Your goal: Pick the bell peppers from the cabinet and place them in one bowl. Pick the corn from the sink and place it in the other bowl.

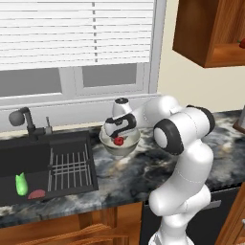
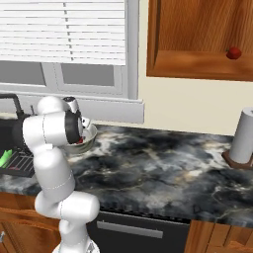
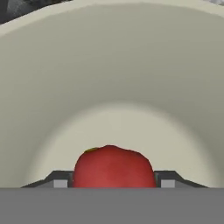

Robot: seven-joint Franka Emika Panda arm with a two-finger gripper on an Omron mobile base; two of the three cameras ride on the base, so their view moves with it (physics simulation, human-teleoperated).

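From the left base view, you see the gripper [image 1: 118, 139] dipped into the pale grey-beige bowl [image 1: 108, 142] on the marbled counter [image 1: 129, 177], with a red bell pepper [image 1: 118, 141] at its tips. The black sink [image 1: 28, 158] lies to the left, holding the green corn [image 1: 21, 184] beside a flat reddish-pink disc [image 1: 36, 194], with the wire drain rack [image 1: 69, 168] next to them. No writing is readable anywhere.

From the right base view, your arm's own white forearm and wrist block the left part of the bowl [image 2: 88, 140]. The second bell pepper [image 2: 233, 53] sits on the cabinet [image 2: 197, 39] shelf, upper right. A paper towel roll [image 2: 243, 136] stands at the counter's right edge.

In the hand view, the pepper [image 3: 113, 167] sits between the two fingertips [image 3: 61, 181] inside the bowl [image 3: 109, 65]; you cannot tell whether the fingers clamp it or have let go.
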